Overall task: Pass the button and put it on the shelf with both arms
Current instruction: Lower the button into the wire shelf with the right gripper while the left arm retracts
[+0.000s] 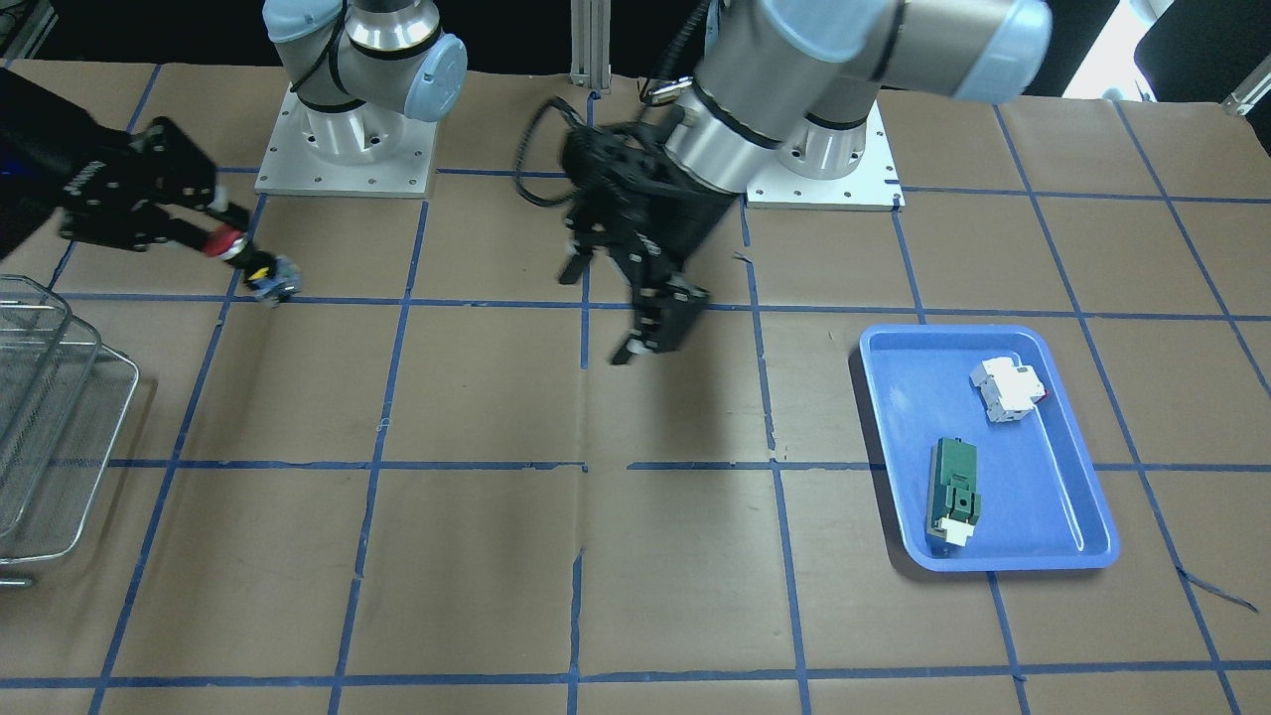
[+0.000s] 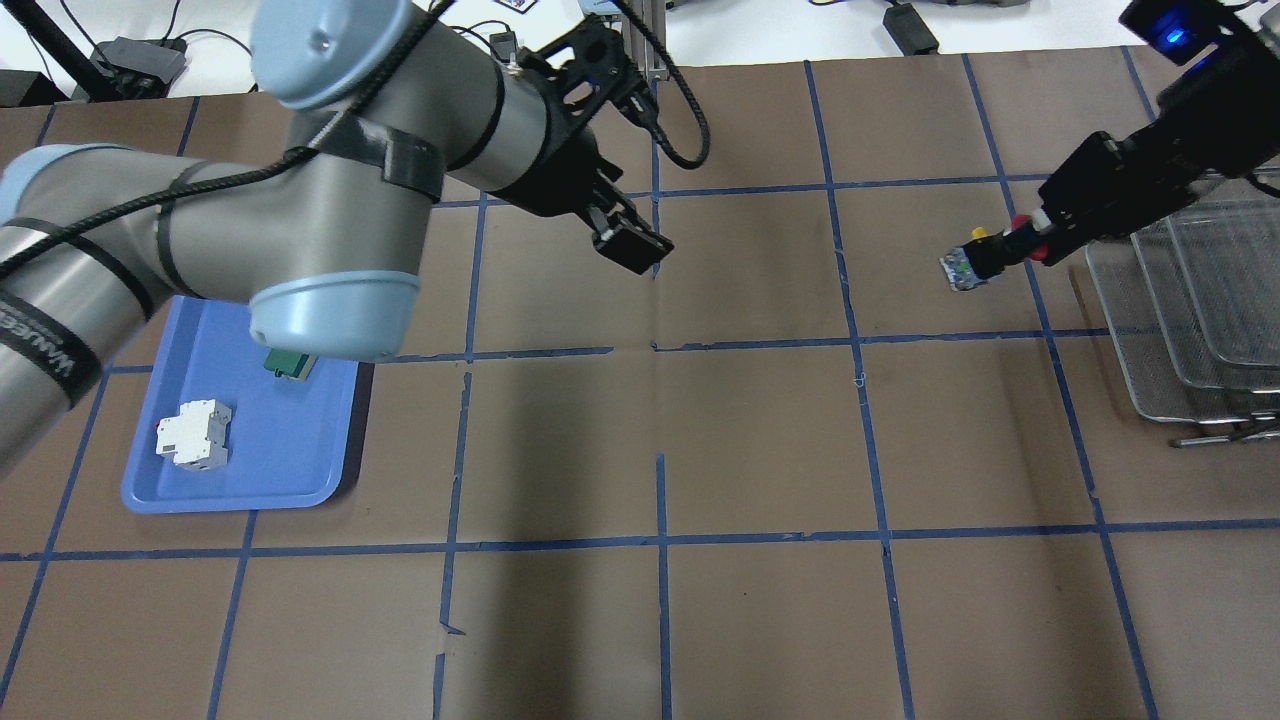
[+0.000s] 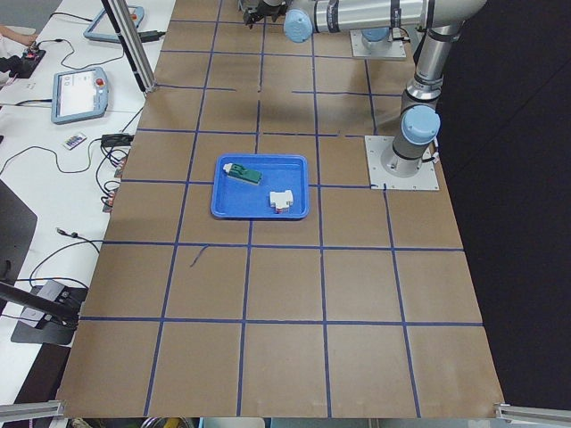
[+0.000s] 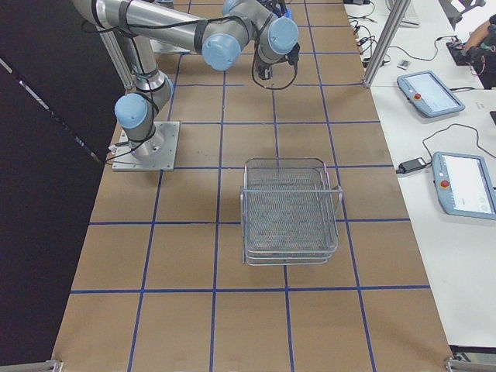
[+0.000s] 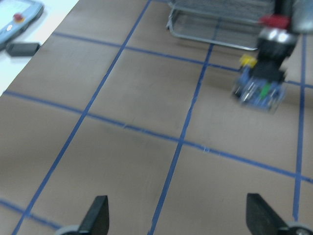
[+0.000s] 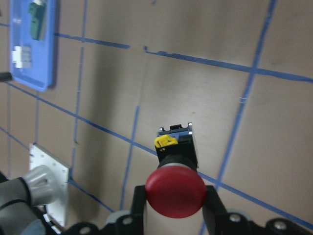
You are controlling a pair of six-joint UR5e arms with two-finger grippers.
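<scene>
Right hand (image 2: 1035, 236) is pinching the button (image 2: 985, 258) near its red head above the desk (image 2: 760, 450), shelf (image 2: 1190, 300) just at its 3 o'clock in the overhead view, so I'd swing over the rim and lower gently; left hand (image 1: 599, 313) sits spread at 9 o'clock.

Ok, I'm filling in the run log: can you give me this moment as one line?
right gripper: shut on button | left gripper: open, empty | shelf: button not yet placed
</scene>
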